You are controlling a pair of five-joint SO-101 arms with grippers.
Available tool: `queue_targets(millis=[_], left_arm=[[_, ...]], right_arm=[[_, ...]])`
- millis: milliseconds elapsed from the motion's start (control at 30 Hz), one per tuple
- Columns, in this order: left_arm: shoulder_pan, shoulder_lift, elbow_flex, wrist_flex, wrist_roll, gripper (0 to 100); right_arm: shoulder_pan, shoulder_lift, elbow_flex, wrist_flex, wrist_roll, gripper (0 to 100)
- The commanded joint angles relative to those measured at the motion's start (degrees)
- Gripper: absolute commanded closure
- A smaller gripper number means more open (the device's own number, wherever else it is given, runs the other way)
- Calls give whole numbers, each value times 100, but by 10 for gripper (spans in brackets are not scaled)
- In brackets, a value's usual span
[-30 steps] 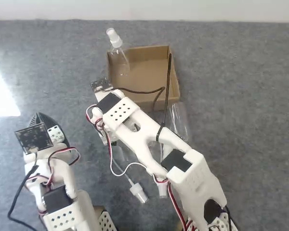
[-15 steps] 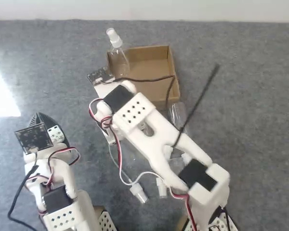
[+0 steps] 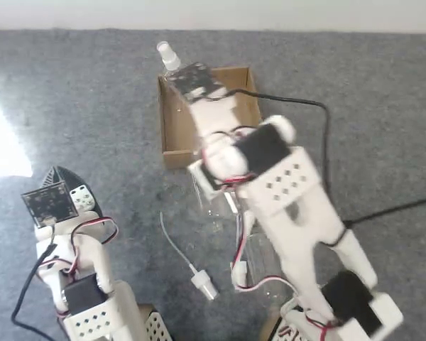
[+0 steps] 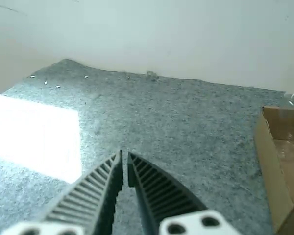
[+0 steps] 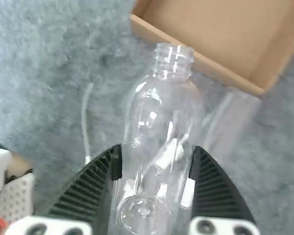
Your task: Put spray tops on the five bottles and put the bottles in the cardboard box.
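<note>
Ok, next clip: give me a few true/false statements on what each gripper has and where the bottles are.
1. The right gripper holds a clear bottle with no spray top on it. True.
2. The left gripper is wide open. False: it is shut, holding nothing.
3. A loose spray top lies on the grey mat. True.
4. The cardboard box is without bottles. False: a capped bottle stands in its corner.

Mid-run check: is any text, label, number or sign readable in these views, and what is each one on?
No readable text in any view.
Clear bottle in the right gripper: bare, no label.
Cardboard box: plain, no print visible.
Circuit board on the left arm's wrist: any markings are too small to read.
</note>
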Motion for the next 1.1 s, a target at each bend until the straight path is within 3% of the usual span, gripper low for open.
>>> queue_targets(millis=[0,533,833,1067], left_arm=[[0,-105,-57,-176,53,985],[0,-105,-57,-176,53,985],[9,-105,-48,-176,53,985],[9,-105,-48,-176,53,985]], right_arm=[[576,-664,220,233,290,879],[3354,-1024,2004,-75,2268,879],[4013,-1015,4062,-1868,3103,876],[4004,-1015,4923,-2695,3174,875]])
